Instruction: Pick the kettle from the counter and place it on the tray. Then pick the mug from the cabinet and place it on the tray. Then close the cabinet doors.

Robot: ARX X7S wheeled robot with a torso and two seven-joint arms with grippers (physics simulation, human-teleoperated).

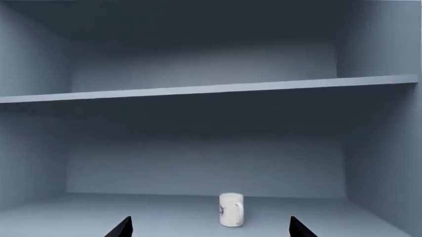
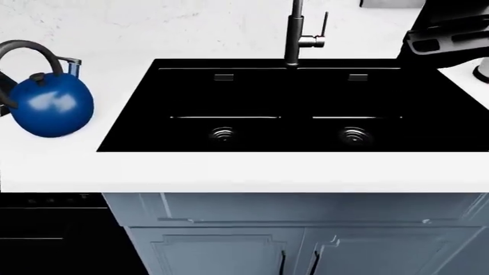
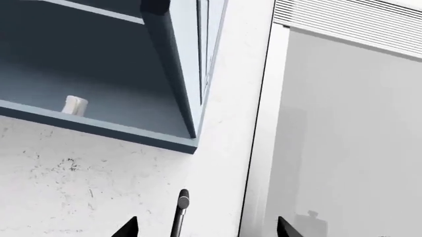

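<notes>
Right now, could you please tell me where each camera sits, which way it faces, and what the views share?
Head view: on the robot's head, looking down at the white counter, black sink, tap and blue kettle; a dark arm part shows at upper right.
Left wrist view: by the left hand, facing into the open cabinet at the white mug; two fingertips show.
Right wrist view: by the right hand, angled up at the cabinet, wall and tap; fingertips show.
Shared: both wrist views see the mug; head and right wrist see the tap.

You are in a kitchen: a white surface (image 2: 229, 172) with a black double sink (image 2: 283, 109), faucet (image 2: 294, 34), and grey-blue cabinets (image 2: 306, 246).
</notes>
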